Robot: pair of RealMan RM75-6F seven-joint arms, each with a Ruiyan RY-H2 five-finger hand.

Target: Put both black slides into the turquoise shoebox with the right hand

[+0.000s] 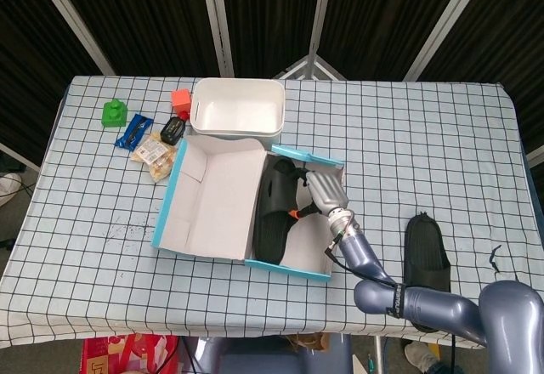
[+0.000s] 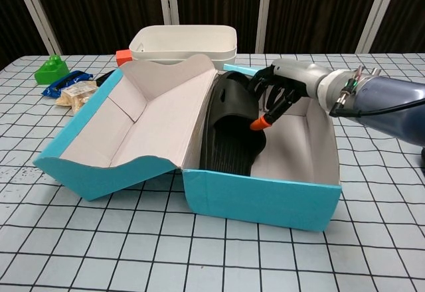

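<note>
Nearest you, to the right of your right hand [image 1: 325, 192], the second black slide [image 1: 426, 249] lies on the checked table [image 1: 102, 246], long axis front to back. Your hand hovers inside the turquoise shoebox [image 2: 259, 196], fingers loosely curled, holding the first black slide [image 2: 229, 129] by its strap. Left hand isn't visible.

The shoebox [image 2: 255, 198] is turquoise outside and pale grey-white inside, holding one black slide [image 2: 229, 129]; a second black slide [image 1: 426, 248] lies right of the box on the white tablecloth [image 1: 425, 136] with its thin black grid. Behind the box stand a white tub [image 1: 238, 106], a red block [image 1: 180, 99] and a green block [image 1: 113, 113] (plus a blue packet [image 1: 133, 130]). The right hand [image 2: 279, 89] is silver and black with orange fingertips [image 2: 262, 123].
</note>
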